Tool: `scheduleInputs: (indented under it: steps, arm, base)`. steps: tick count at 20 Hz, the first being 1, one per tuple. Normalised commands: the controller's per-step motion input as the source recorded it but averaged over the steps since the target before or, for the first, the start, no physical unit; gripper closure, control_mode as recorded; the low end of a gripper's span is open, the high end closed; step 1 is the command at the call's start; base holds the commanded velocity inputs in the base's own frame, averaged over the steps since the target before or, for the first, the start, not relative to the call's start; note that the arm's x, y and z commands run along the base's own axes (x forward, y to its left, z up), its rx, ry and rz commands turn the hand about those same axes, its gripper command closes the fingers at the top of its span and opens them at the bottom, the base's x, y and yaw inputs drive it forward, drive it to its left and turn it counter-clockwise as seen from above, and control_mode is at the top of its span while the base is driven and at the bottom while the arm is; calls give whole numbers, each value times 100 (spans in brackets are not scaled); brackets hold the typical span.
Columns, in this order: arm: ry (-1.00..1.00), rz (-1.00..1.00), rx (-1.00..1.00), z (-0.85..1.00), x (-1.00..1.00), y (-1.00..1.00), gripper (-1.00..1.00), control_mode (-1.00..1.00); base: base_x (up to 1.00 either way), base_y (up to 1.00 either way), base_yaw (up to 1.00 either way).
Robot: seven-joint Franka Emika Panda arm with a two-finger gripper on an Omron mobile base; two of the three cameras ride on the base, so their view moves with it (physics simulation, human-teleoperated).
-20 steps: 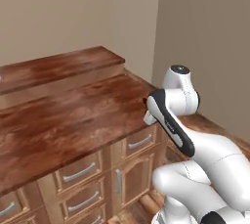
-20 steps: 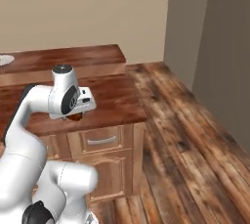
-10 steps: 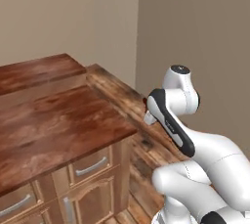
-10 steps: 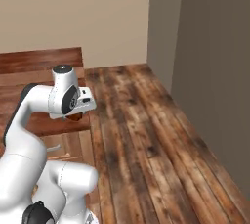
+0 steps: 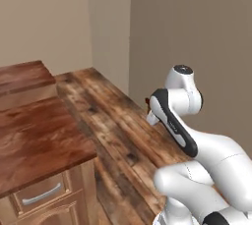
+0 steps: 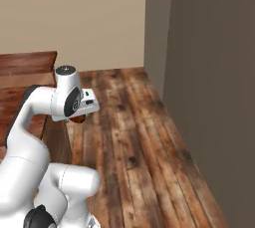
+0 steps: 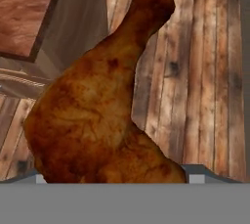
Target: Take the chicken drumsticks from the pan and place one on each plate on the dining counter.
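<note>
Carrying a drumstick pinched in my claw above the floor, right of the table, I judged delivery pending; no plate in sight.

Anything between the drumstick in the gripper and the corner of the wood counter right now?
No object: in the hand view the drumstick hangs over bare plank floor, with the counter corner off to one side.

Plank wood floor meets beige walls; a wooden cabinet with what looks like a drawer stands left.
</note>
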Motion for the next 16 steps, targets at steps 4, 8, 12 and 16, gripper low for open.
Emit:
scheduleInputs:
  steps: [4,8,12,16]
  arm:
    - [0,0,0,0,0,0,100,100]
    - [0,0,0,0,0,0,100,100]
    - [0,0,0,0,0,0,100,100]
    - [0,0,0,0,0,0,100,100]
  base:
    - [70,-51,28]
    - [97,-38,15]
    - [100,-37,12]
    - [100,-39,8]
